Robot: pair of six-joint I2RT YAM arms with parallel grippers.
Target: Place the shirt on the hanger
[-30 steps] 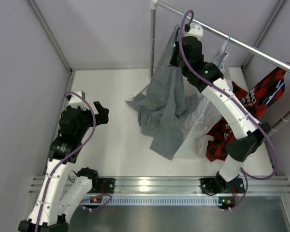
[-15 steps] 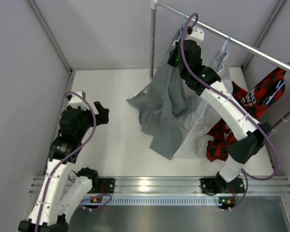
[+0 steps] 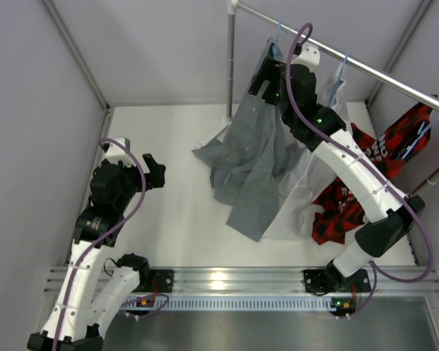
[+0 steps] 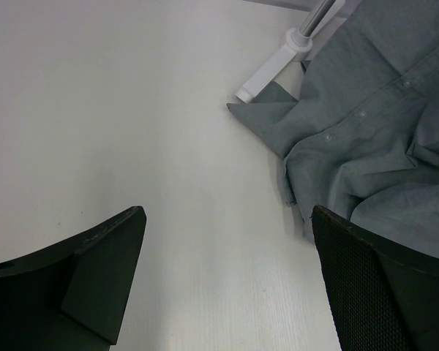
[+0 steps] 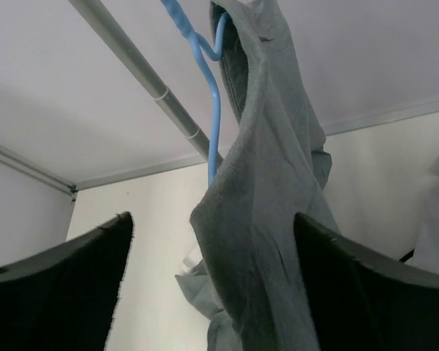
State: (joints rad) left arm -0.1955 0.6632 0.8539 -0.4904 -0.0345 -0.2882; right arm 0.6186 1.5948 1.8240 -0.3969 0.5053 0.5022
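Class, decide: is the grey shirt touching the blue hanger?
Touching. The right wrist view shows the shirt draped over the hanger, whose wire runs under its fabric.

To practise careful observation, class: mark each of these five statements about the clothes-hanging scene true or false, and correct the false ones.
1. The grey shirt hangs on the light-blue hanger. True.
2. The right gripper is clamped on the shirt. False: its fingers stand wide apart, one on either side of the fabric.
3. The left gripper holds the hanger. False: it is open and empty above the table.
4. The shirt's lower end rests on the table. True.
5. A red-and-black garment hangs from the rail, to the right of the shirt in the top view. True.
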